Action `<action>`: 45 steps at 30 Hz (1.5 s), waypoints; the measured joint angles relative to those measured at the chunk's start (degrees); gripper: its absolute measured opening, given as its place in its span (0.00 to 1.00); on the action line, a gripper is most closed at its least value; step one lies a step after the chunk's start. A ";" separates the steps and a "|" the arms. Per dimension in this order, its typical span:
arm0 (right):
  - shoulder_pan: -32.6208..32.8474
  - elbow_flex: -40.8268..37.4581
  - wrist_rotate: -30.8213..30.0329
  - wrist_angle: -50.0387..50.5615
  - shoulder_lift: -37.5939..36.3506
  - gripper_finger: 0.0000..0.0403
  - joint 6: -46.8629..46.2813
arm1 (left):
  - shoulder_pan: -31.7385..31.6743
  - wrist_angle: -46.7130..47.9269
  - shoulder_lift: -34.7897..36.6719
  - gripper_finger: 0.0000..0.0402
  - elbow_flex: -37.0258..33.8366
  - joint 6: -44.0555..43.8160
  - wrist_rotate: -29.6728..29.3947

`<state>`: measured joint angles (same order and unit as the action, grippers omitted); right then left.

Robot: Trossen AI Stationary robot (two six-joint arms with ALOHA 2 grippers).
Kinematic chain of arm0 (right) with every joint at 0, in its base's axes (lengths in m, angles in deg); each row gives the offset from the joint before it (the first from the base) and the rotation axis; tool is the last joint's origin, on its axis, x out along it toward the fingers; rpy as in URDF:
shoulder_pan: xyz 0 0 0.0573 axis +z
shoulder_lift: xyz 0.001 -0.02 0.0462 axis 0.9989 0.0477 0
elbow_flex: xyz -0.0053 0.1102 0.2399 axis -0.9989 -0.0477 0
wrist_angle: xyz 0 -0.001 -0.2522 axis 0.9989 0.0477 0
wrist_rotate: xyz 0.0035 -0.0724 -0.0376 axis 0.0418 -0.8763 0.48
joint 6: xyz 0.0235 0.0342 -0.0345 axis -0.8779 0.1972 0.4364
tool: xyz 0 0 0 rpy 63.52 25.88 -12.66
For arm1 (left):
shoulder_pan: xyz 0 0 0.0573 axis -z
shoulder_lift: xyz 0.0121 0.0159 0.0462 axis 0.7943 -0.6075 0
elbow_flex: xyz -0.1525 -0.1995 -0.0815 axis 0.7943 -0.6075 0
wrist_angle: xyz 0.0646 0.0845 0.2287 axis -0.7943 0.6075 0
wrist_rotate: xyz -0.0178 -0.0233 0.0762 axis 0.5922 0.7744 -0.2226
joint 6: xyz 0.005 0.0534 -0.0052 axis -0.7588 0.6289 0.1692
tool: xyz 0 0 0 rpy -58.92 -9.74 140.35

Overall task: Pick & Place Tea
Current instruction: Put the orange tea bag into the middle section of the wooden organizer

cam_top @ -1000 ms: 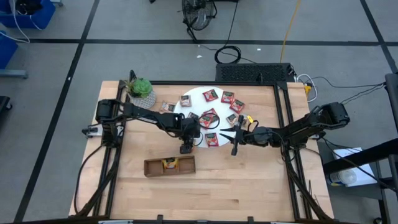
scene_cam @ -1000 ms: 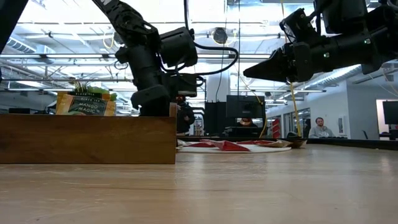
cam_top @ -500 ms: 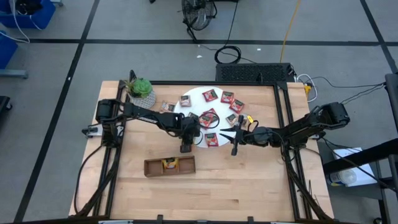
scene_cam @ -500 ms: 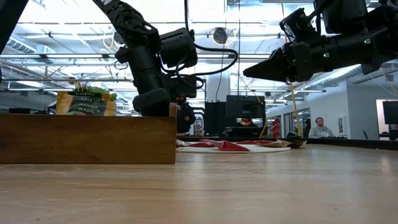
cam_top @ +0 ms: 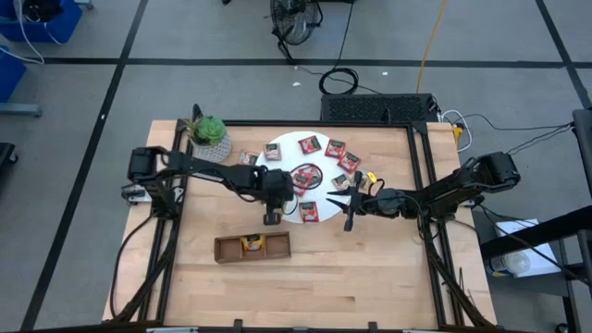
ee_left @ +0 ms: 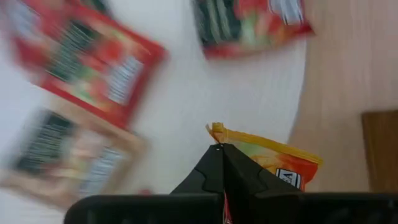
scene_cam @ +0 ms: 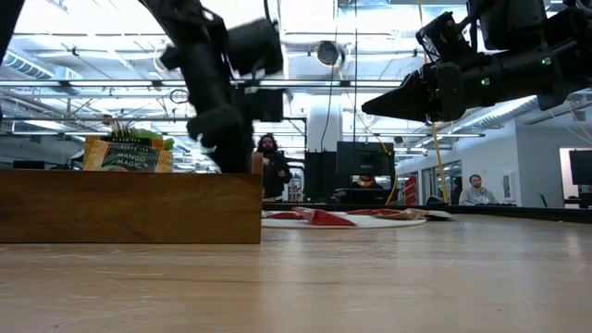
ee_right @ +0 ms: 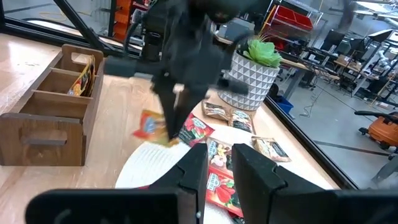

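Observation:
Several small tea sachets, mostly red, lie flat on the white disc (cam_top: 277, 162); two more (cam_top: 248, 158) lie on the wood beside the plant. My left gripper (cam_top: 272, 218) hangs over the disc's near-left rim, shut on an orange-yellow sachet (ee_right: 149, 127). My right gripper (cam_top: 350, 209) hovers level at the disc's right side, slightly open, with nothing between its fingers. Another orange sachet (cam_top: 250, 244) stands in the middle compartment of the wooden tray (cam_top: 231, 248). My left gripper pinches the orange-yellow sachet between its two fingertips (ee_left: 214, 167), close to the crimped edge (ee_left: 217, 132) at one corner. The fingers point down from above. The sachet sticks out sideways from them, clear of the disc and the table.
A green potted plant (cam_top: 209, 135) stands at the far left corner. The tray (scene_cam: 129, 205) lies near the table's front, just nearer than my left gripper. People show in the room beyond the table (scene_cam: 268, 166). Bare wood lies right of the tray.
My left gripper has risen a little, blurred in motion, with the orange-yellow sachet in its fingers. The sachets on the disc now lie slightly farther toward the table's left than before. My right gripper has kept still.

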<state>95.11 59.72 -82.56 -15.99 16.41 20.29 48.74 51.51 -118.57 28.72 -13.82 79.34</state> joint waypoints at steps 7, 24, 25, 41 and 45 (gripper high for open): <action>-0.01 -0.01 0.00 -0.26 -0.01 0.15 -0.11 | 3.52 -0.02 7.81 0.01 0.04 -0.07 -11.60; 0.00 -0.01 -0.15 -0.49 0.00 0.15 -0.62 | 41.10 5.31 10.96 0.00 0.13 -24.68 -59.64; -0.01 -0.01 -0.15 -0.49 -0.02 0.15 -0.83 | 42.70 5.56 10.38 0.00 0.13 -27.07 -60.34; 0.10 -0.01 -0.07 -0.70 0.00 0.15 -2.52 | 48.08 8.84 -2.50 0.00 0.15 -41.06 -59.63; 0.10 -0.01 -0.04 -0.70 0.00 0.15 -2.52 | 48.20 10.96 -3.08 0.00 0.17 -41.42 -58.39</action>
<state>95.21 59.71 -82.60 -16.69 16.41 17.76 96.94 62.47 -121.66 28.89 -55.24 20.96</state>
